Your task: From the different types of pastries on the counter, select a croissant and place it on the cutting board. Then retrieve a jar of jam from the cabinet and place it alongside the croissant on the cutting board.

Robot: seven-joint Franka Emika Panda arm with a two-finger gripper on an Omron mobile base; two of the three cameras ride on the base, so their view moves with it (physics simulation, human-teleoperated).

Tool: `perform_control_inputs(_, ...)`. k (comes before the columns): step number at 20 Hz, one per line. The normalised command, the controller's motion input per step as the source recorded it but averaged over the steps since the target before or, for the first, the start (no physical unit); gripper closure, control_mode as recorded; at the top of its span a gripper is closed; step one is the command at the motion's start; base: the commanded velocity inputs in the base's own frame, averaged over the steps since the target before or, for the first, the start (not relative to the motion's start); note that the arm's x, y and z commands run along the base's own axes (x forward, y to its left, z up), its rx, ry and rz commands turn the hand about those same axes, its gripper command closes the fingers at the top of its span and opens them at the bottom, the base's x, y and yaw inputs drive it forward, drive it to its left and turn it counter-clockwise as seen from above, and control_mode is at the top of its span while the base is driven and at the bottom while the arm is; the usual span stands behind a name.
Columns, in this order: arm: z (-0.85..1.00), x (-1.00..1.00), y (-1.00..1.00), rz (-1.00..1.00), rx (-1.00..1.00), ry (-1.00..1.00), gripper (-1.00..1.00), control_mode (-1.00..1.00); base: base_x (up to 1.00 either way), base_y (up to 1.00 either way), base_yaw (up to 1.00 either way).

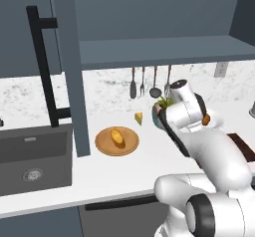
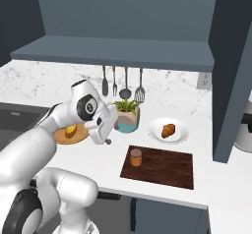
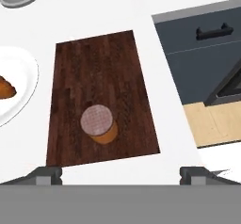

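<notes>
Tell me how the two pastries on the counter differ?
The orange-brown pastry is darker, while the golden-yellow pastry is paler. The orange-brown one lies on a white plate right of the potted plant, the golden-yellow one on a round wooden plate left of it. Neither is on the cutting board.

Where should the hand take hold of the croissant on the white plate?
Come straight down from above and close across the short width at the croissant's middle. It lies flat and oblong on the shallow white plate, so its sides sit low; the raised rim blocks a sideways approach. The hand is open and empty.
</notes>
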Motion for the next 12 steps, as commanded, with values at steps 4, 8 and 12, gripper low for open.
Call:
perform_control_inputs(4, 0.50, 0.00, -0.15, -0.06, 0.11, -0.02, -1.00, -1.00, 0.00, 0.00, 0.00)
perform_control_inputs(8, 0.20, 0.00, -0.71, 0.19, 0.19, -0.06, -1.00, -1.00, 0.00, 0.00, 0.00)
perform_control_inputs(12, 0.04, 0.00, -0.62, 0.11, 0.19, -0.09, -1.00, -1.00, 0.00, 0.00, 0.00)
